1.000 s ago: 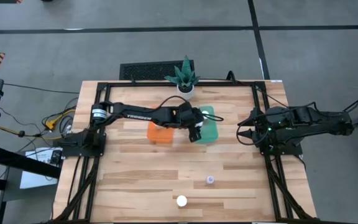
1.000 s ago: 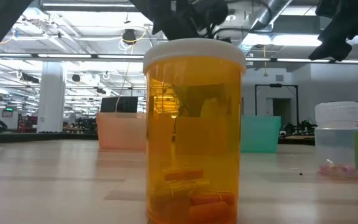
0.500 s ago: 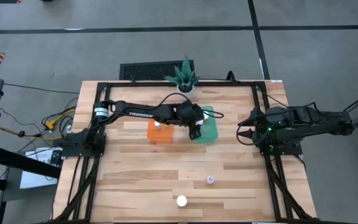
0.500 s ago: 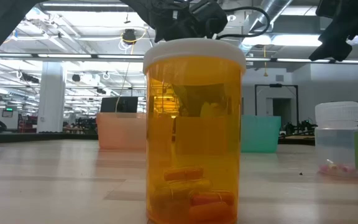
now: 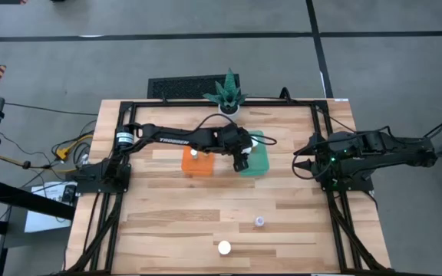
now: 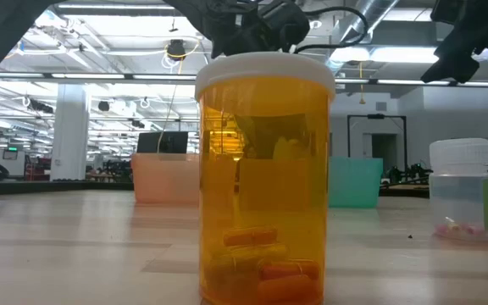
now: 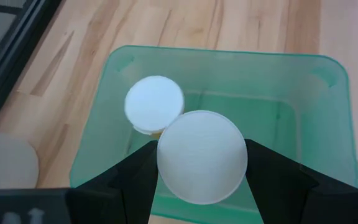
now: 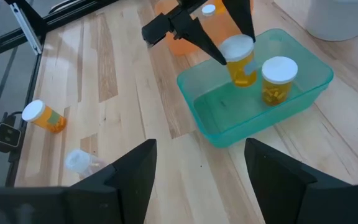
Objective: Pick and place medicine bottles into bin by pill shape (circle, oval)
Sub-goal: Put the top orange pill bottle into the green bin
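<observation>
Nearest you, an orange bottle (image 6: pixel 263 178) and a clear bottle (image 6: pixel 463 188) stand on the surface (image 5: pixel 175 230). Farther back, your left hand (image 8: pixel 232 48) grips a white-capped bottle (image 7: pixel 202 156) above the green bin (image 7: pixel 229 62), beside another bottle (image 8: pixel 277 78) inside. The orange bin (image 5: pixel 199 164) sits alongside. Your right hand (image 8: pixel 197 180) waits wide at the side.

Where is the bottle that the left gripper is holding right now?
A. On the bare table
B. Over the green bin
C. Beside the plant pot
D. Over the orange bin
B: the left gripper holds an amber bottle above the green bin, beside one bottle already standing inside.
</observation>
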